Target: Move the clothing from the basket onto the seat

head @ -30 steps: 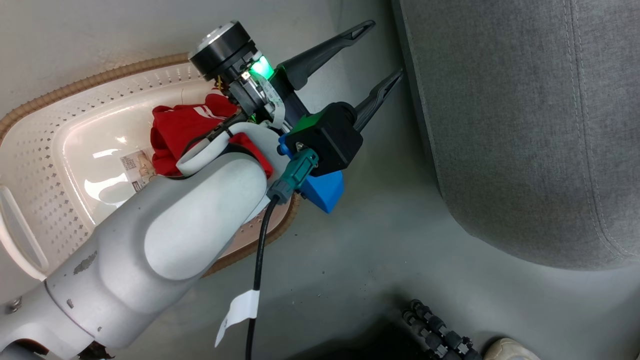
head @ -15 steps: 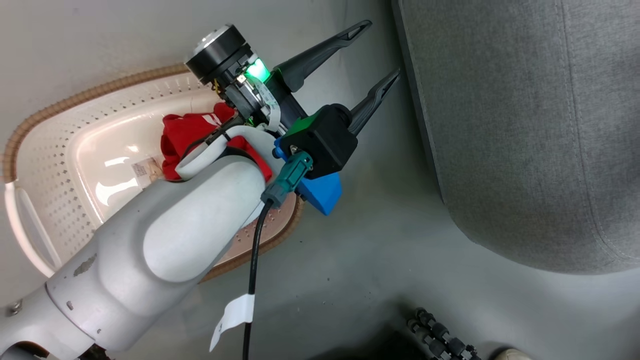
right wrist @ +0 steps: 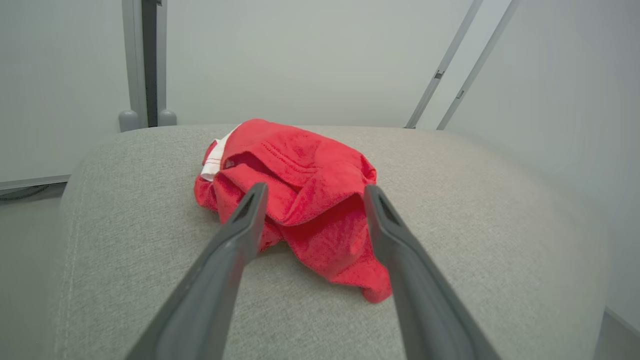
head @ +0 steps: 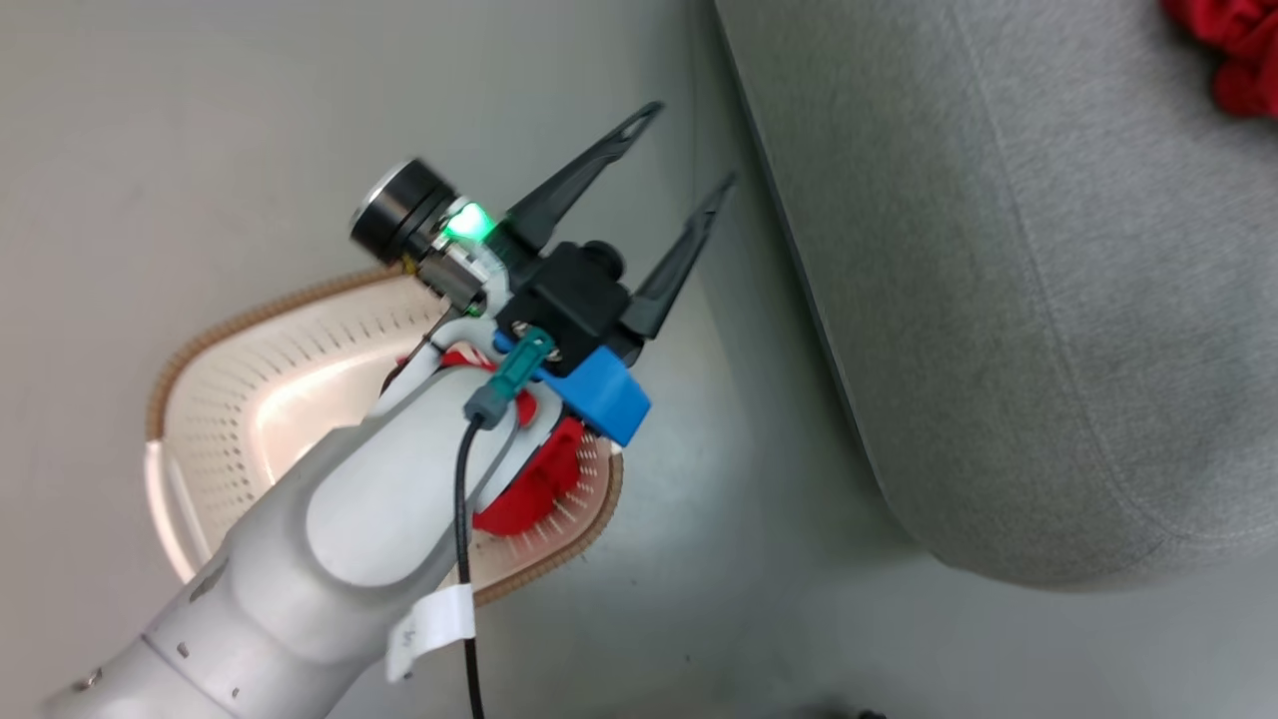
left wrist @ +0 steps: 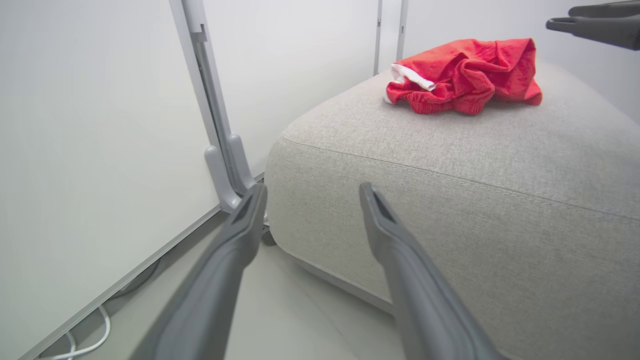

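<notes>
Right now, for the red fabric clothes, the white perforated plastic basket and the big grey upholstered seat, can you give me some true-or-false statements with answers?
1. A crumpled red fabric garment lies on the grey woven-fabric seat. True.
2. The cream perforated plastic basket is empty. False: the basket holds a second red garment.
3. The right gripper is clamped shut. False: the right gripper stands open.
4. The left gripper is open, holding nothing. True.
</notes>
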Robot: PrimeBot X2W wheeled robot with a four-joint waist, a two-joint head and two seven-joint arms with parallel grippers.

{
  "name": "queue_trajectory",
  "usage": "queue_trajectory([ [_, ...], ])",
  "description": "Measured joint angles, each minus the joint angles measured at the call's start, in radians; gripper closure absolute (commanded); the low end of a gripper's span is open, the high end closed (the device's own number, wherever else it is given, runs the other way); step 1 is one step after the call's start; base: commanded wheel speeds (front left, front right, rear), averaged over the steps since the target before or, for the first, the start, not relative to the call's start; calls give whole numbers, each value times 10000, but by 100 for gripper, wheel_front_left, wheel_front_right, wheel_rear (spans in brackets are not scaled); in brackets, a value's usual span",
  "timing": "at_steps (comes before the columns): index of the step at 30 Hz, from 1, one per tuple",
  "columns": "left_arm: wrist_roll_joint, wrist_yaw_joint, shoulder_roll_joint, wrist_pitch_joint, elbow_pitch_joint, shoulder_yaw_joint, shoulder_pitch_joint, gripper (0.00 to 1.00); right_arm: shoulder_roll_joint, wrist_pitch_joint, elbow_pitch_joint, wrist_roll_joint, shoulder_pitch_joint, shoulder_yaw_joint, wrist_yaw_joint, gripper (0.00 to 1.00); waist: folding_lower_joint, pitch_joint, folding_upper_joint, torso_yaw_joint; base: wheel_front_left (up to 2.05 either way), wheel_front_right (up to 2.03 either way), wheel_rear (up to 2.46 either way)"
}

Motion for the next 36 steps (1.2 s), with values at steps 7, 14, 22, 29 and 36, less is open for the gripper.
queue_trajectory([
  [7,-355,464,-69,-75,-196,1275,1137,0,161,-2,-1264,-117,1052,1425,0,0,0,-1523,0,319,0,0,0],
  [14,-161,702,-94,-77,-673,2987,2572,0,203,-2,-1768,-132,1553,2920,0,0,-1,-2789,0,922,0,0,0],
  [22,316,673,-405,-77,-1053,4878,4071,0,368,-2,-1847,111,2005,4544,0,0,-1,-3986,0,1680,0,0,0],
  [29,752,309,-769,-77,-1189,6130,5368,0,539,-2,-1724,420,2609,5267,0,0,-2,-4897,0,2213,0,0,0],
  [36,1139,-161,-1258,-77,-1269,6966,6532,0,836,-2,-1760,637,3598,5242,0,0,-2,-5692,1,2599,0,0,0],
])
